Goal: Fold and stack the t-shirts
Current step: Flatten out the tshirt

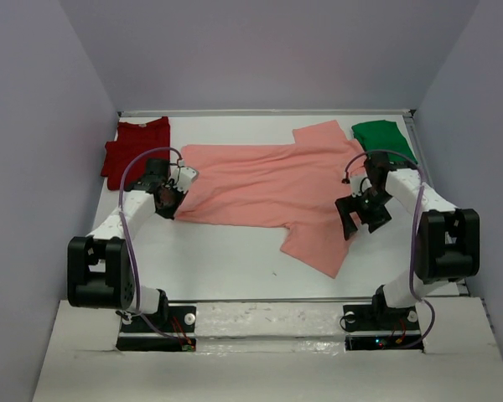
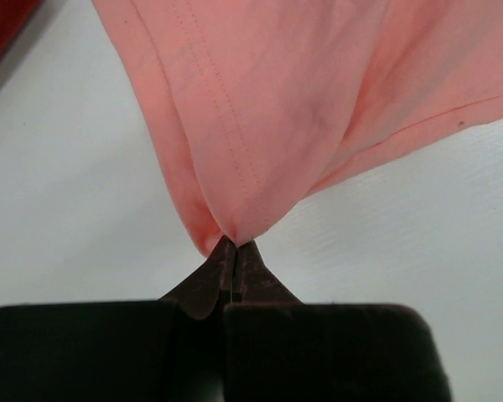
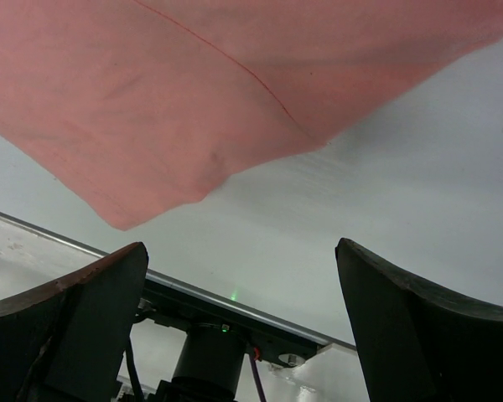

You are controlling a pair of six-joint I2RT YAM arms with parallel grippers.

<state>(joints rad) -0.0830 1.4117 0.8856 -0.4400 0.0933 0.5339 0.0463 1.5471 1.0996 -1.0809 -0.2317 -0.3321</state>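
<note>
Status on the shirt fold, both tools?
Left tool shut on pink shirt edge. Right tool open, empty, at its other side. Red shirt, green shirt in far corners, clear.

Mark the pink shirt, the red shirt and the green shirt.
pink shirt [image 1: 268,184]: top external view, middle of its spread-out body.
red shirt [image 1: 134,146]: top external view, centre of the cloth, far left corner of the table.
green shirt [image 1: 384,138]: top external view, centre of the cloth, far right corner.

Pink tee [image 1: 260,184] ctr (red [image 1: 134,146], green [image 1: 384,138] rear)
</note>
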